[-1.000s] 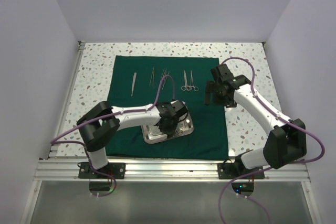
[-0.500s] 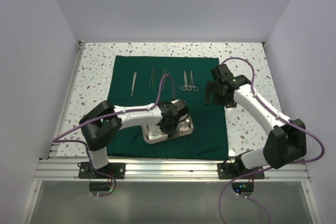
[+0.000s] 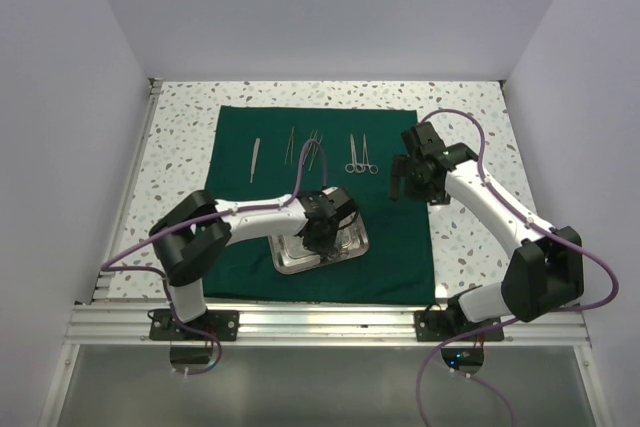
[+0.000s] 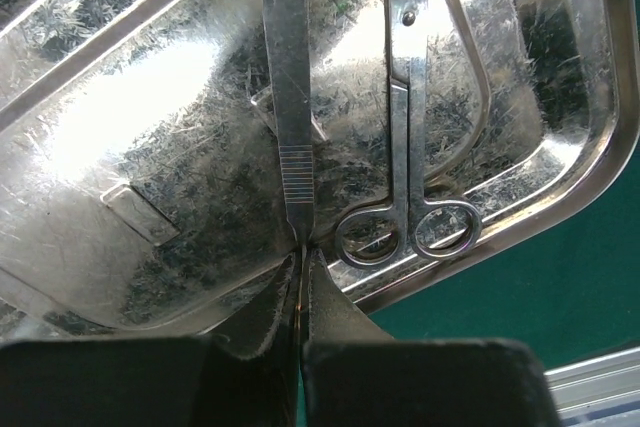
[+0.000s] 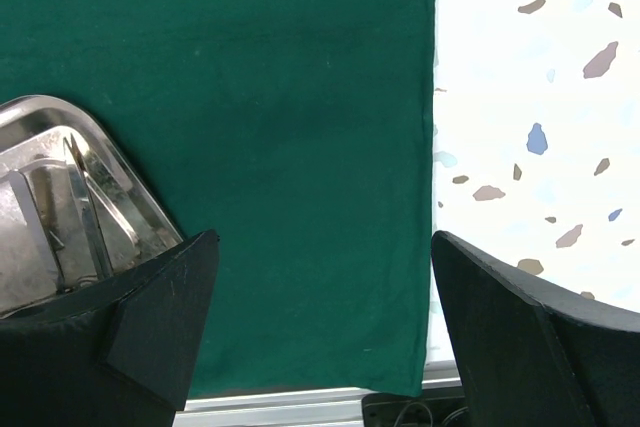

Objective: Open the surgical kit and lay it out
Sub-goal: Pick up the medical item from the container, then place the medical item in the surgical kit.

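The dark green cloth [image 3: 400, 247] lies spread flat on the table. The shiny steel tray [image 3: 352, 245] sits on its near middle. My left gripper [image 3: 318, 230] is down in the tray. In the left wrist view it [image 4: 300, 267] is shut on the near end of a flat steel tweezer-like instrument [image 4: 288, 97], which lies in the tray [image 4: 150, 147] beside a pair of scissors [image 4: 408, 147]. Tweezers [image 3: 254, 159], thin instruments [image 3: 300, 145] and ring-handled forceps [image 3: 358, 155] lie in a row on the far cloth. My right gripper [image 3: 398, 185] hovers open and empty over the cloth's right part [image 5: 280, 147].
The speckled white table [image 3: 180, 147] surrounds the cloth, with walls on three sides. An aluminium rail [image 3: 330, 322] runs along the near edge. In the right wrist view the tray's corner [image 5: 40, 117] shows at the left and the bare table [image 5: 540, 97] at the right.
My left gripper has shifted slightly toward the far side over the tray. The right arm has not moved.
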### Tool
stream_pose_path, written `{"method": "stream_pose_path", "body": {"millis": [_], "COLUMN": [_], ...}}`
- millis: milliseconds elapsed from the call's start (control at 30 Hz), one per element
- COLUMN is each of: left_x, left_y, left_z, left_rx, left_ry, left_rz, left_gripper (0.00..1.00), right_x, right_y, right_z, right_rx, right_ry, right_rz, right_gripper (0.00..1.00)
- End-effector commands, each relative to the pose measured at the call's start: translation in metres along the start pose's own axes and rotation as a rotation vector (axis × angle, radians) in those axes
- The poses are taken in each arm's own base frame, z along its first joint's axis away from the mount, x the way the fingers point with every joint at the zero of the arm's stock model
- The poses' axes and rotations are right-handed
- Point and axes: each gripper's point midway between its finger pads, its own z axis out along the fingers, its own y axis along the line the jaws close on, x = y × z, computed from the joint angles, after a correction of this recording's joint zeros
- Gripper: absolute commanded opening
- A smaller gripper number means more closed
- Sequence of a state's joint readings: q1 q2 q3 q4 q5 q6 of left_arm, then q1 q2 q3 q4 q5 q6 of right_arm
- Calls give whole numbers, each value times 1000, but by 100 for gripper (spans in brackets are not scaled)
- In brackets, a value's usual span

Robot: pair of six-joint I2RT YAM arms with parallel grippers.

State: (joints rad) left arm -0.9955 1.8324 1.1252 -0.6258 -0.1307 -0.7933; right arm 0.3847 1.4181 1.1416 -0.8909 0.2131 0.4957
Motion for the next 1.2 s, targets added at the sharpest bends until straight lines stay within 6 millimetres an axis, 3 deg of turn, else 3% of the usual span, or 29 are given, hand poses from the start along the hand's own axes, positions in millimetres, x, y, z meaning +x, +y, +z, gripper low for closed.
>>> {"method": "stream_pose_path", "body": {"millis": [0,167,300,467,733,867,1067,1167], "left_x": [88,81,55,27,-11,-40,-83,-115], "left_y": [95,88,75,74,72,65,86,119], "left_z": [61,54,21,-19,-66,-95,-127,-135], "left_rx": [-331,-282,-228,-247,-280,-265,-259,-277], "left_ry": [244,210,120,41,-54,-124,-210,-271], "left_rz": [49,63,56,72,97,91,60,7], "left_gripper": [0,0,0,0,0,0,0,0], "right_x": [-5,-5,-8,-11,-15,-18,-21,-22], "right_y": [6,7,6,6,11,12,11,10], "right_z": [1,3,-1,-3,-5,-6,-9,-11], "right_rx": [-32,-35,-34,-38,-56,-54,-49,-49], "right_ry": [-16,-17,-30,-38,-47,-54,-63,-66], "right_rz": [4,2,5,10,30,29,38,45], "right_gripper": [91,90,90,90,90,90,90,90]}}
